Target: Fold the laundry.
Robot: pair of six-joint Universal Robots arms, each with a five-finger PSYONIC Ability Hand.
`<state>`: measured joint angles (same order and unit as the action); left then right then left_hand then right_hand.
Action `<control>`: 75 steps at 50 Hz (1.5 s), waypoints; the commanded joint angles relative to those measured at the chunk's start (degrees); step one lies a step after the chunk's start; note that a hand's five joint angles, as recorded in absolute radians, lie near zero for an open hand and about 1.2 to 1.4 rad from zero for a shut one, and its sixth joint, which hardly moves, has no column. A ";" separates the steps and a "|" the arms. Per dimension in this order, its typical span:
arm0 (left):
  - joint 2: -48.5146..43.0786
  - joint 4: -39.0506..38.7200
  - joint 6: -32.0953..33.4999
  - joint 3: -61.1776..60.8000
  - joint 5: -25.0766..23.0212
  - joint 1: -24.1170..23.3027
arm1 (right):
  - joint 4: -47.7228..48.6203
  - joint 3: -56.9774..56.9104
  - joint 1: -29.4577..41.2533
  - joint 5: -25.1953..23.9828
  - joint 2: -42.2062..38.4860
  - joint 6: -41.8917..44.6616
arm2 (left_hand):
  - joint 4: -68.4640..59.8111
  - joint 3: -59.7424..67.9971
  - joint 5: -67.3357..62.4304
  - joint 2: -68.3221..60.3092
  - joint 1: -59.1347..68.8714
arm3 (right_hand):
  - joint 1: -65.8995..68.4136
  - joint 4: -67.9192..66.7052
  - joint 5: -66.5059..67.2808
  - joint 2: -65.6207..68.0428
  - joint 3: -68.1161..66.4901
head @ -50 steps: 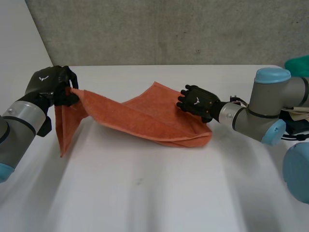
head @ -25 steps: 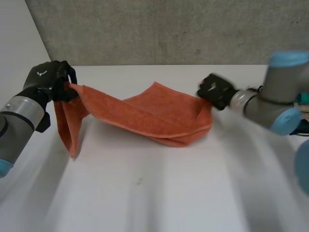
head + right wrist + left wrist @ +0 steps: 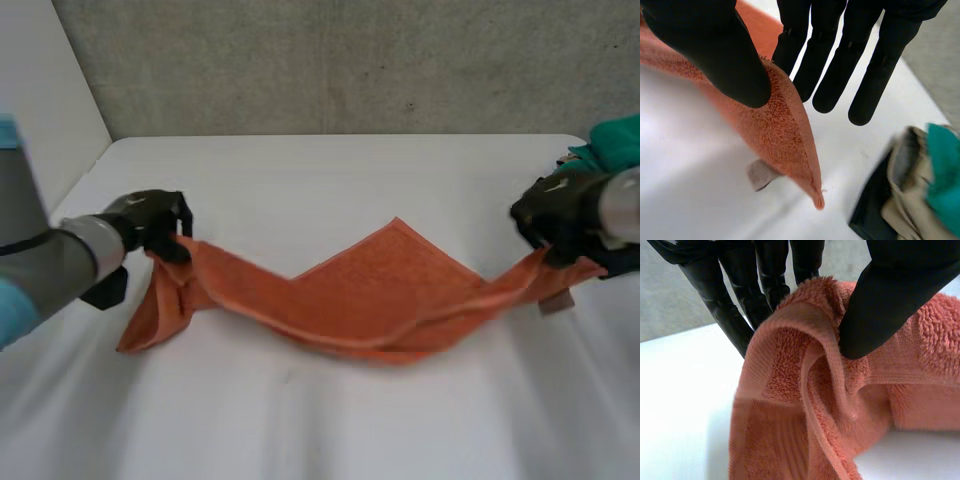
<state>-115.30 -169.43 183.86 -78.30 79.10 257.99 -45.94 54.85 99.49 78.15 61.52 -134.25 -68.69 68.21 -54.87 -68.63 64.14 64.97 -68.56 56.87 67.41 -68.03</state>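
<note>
I am working over the white table (image 3: 320,420), where the orange towel (image 3: 380,290) is hanging stretched between my hands, its middle sagging onto the surface. My left hand (image 3: 152,220) is pinching one bunched corner between thumb and fingers. My right hand (image 3: 555,210) is pinching the opposite corner under its thumb, the other fingers straight, near the clothes pile (image 3: 920,200). I am judging that firm pinches and an even outward pull are what will flatten it for folding. The small label (image 3: 761,175) is dangling below my right corner.

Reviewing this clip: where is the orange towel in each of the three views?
Head view: orange towel spans the white table from left hand to right hand.
Left wrist view: its bunched end, pinched between left hand's thumb and fingers.
Right wrist view: its corner under the right hand's thumb, near the clothes pile.
Shared landmark: the white table.
</note>
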 commanded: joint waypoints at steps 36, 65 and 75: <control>-12.49 -36.94 4.12 -9.13 0.88 2.51 | 47.62 20.20 8.35 3.68 -8.69 -14.56 | -11.31 11.79 -15.13 -11.37 15.86 | 15.03 -11.44 13.13 12.59 -11.97; 4.39 -29.81 15.46 -27.08 -6.42 2.08 | 45.41 26.89 5.98 3.77 -4.48 -16.83 | 35.10 -34.63 31.29 35.04 -30.56 | 15.03 -11.44 13.13 12.59 -11.97; -2.11 -31.04 23.73 -23.14 -7.12 2.08 | 45.41 27.68 5.98 3.86 -4.40 -16.65 | 31.58 -31.10 27.76 31.52 -27.03 | 15.03 -11.44 13.13 12.59 -11.97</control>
<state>-113.57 -200.15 204.16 -104.35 72.35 260.18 -0.51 82.15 105.61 81.99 57.11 -151.07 -29.47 30.29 -19.20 -29.77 30.10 64.95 -68.62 57.18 67.41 -68.23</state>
